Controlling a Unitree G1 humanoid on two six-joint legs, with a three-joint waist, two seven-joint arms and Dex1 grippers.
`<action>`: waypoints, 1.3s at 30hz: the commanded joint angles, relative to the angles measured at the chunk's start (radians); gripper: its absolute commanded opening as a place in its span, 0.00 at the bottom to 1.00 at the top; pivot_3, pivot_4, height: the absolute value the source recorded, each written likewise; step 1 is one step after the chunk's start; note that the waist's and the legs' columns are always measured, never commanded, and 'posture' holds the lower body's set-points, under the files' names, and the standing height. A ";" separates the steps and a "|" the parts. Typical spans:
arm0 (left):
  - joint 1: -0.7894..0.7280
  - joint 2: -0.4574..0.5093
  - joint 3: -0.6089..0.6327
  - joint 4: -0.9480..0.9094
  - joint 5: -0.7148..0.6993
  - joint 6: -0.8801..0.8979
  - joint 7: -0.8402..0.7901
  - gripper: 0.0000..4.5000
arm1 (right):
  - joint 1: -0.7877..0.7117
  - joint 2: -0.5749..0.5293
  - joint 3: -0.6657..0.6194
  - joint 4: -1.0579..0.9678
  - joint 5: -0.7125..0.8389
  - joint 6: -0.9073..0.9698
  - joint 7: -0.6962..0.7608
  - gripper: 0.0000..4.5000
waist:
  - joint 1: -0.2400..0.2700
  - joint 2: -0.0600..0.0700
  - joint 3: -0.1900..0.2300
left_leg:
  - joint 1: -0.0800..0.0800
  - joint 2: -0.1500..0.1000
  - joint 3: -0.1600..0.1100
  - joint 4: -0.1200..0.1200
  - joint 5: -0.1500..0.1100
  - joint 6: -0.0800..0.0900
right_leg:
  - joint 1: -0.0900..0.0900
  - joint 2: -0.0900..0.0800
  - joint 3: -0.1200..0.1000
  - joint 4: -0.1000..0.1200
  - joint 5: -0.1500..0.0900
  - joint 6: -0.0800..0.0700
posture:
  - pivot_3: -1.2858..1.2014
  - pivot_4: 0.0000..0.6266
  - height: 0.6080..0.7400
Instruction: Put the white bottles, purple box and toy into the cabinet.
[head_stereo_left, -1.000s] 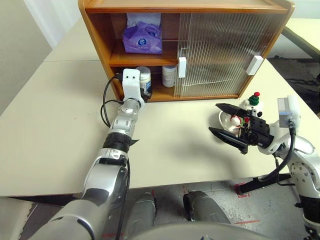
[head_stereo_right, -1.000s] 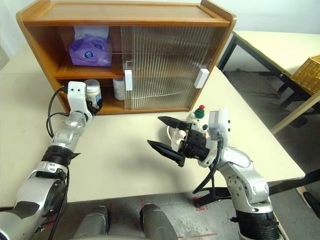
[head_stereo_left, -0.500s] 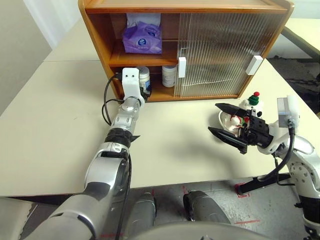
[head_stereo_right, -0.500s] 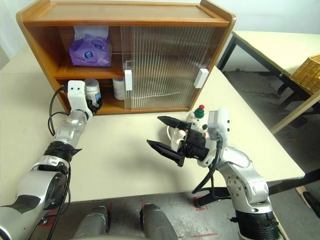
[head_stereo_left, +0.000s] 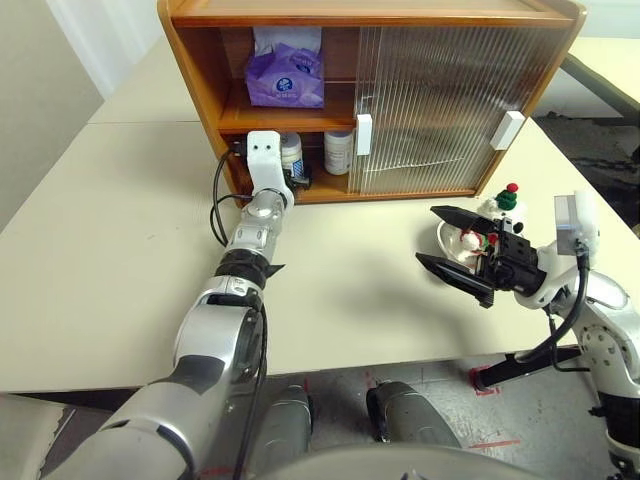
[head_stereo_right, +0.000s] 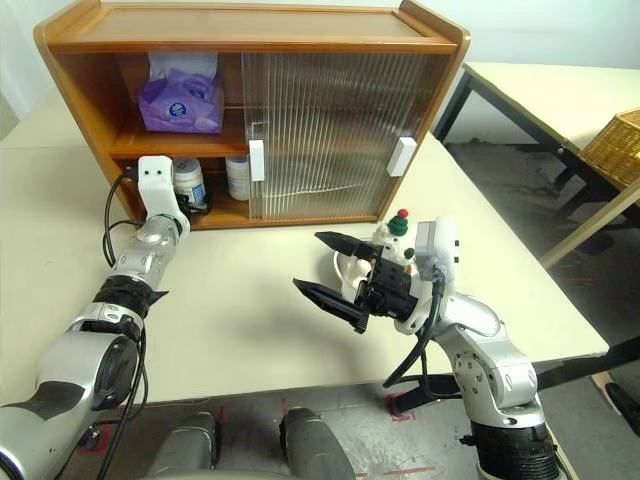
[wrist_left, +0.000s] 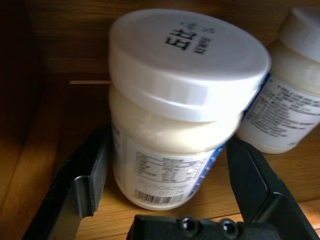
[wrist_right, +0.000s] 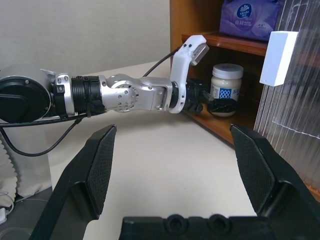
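At the top of the frame stands the cabinet (head_stereo_left: 370, 100), its left half uncovered so things can go in, on the desk (head_stereo_left: 110, 260). The purple box (head_stereo_left: 285, 75) sits on its upper shelf. Below it, both white bottles (head_stereo_left: 339, 152) stand on the lower shelf; the left claw (wrist_left: 165, 165) is spread around the nearer one, not pinching it. At lower right, the right claw (head_stereo_left: 452, 245) hangs wide open and empty before the toy (head_stereo_left: 502, 205), still outside.
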 joint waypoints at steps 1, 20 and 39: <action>0.024 -0.015 0.008 -0.052 -0.019 0.026 -0.006 0.99 | 0.002 0.002 0.013 -0.011 -0.003 0.003 0.001 1.00 | 0.000 0.000 0.000 | 0.000 0.000 0.000 0.000 0.000 0.000 | 0.000 0.000 0.000 0.000 0.000 0.000 | 0.45 0.12 1.00; 0.425 0.029 -0.066 -0.710 -0.045 0.372 -0.123 0.99 | -0.018 0.014 0.028 0.034 -0.013 -0.020 0.017 1.00 | -0.002 0.000 0.000 | 0.000 0.000 -0.001 0.000 0.000 -0.001 | 0.000 0.001 0.000 0.000 0.000 -0.002 | 0.46 0.12 1.00; 0.500 0.064 -0.172 -0.879 -0.106 0.339 -0.361 0.31 | -0.033 0.010 0.029 0.062 -0.018 -0.029 0.048 1.00 | 0.011 0.001 -0.001 | 0.000 0.001 -0.002 -0.002 -0.002 -0.004 | -0.002 0.000 0.000 0.000 0.005 -0.012 | 0.47 0.10 1.00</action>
